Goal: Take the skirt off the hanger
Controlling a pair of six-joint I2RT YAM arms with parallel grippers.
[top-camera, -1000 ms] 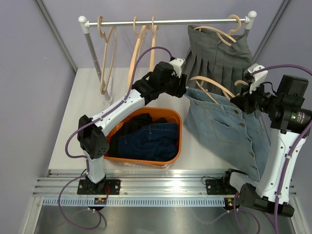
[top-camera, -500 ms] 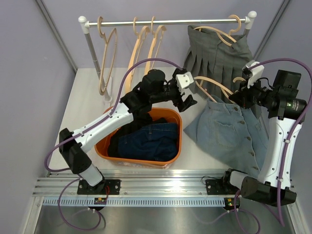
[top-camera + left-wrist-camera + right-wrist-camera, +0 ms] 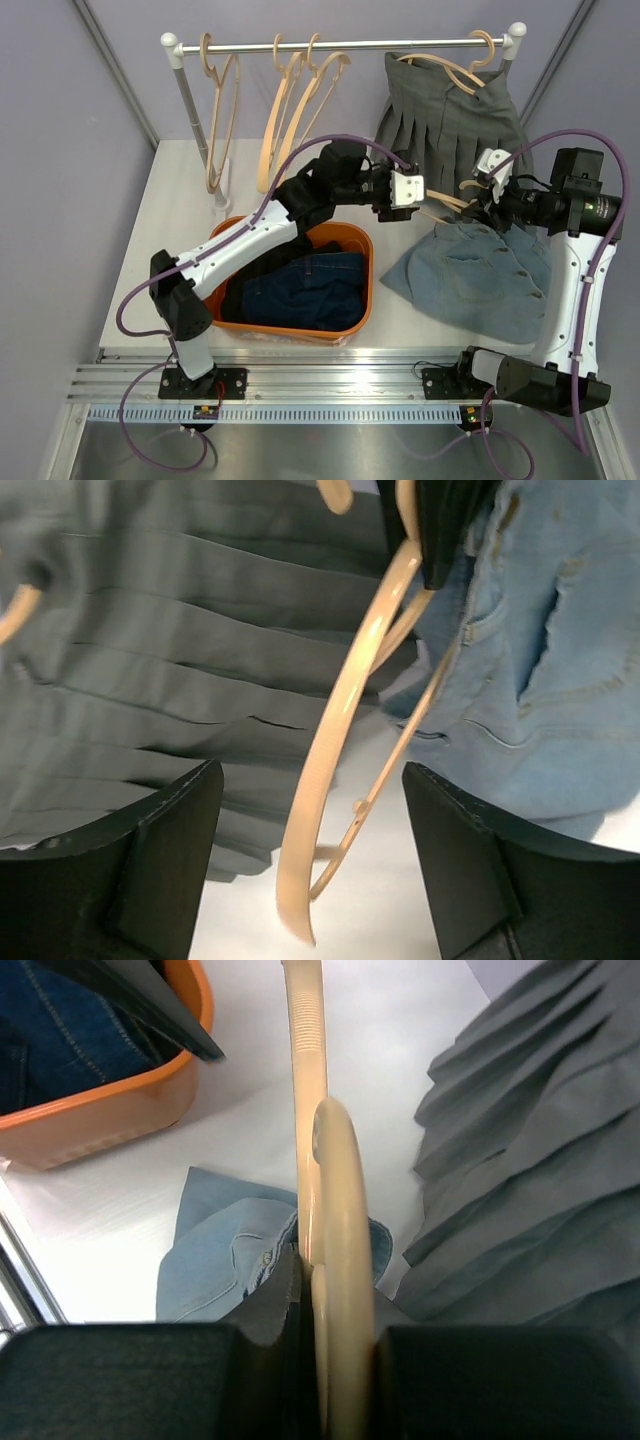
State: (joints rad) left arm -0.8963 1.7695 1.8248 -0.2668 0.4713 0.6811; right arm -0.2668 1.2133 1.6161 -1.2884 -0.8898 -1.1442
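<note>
A white table stands between lilac walls, and an orange basket sits near its front edge. Behind the basket, a garment rail crosses the back of the table. It carries 3 bare wooden hangers and, to the right, a grey pleated skirt on a 4th.

The basket holds a dark blue denim garment, with black cloth at its left.

Right of the basket, the light blue denim skirt still hangs from the right end of a hanger, over the table. Above the skirt, the right gripper pinches this wooden hanger between its fingers. The left gripper hovers beyond the basket's far right corner. Its fingers are spread, and 1 arm of the hanger runs between them, touching neither.

The top edge of the denim skirt sits close under the hanger, still caught at its right end. The right arm hides the far right side of the skirt.
</note>
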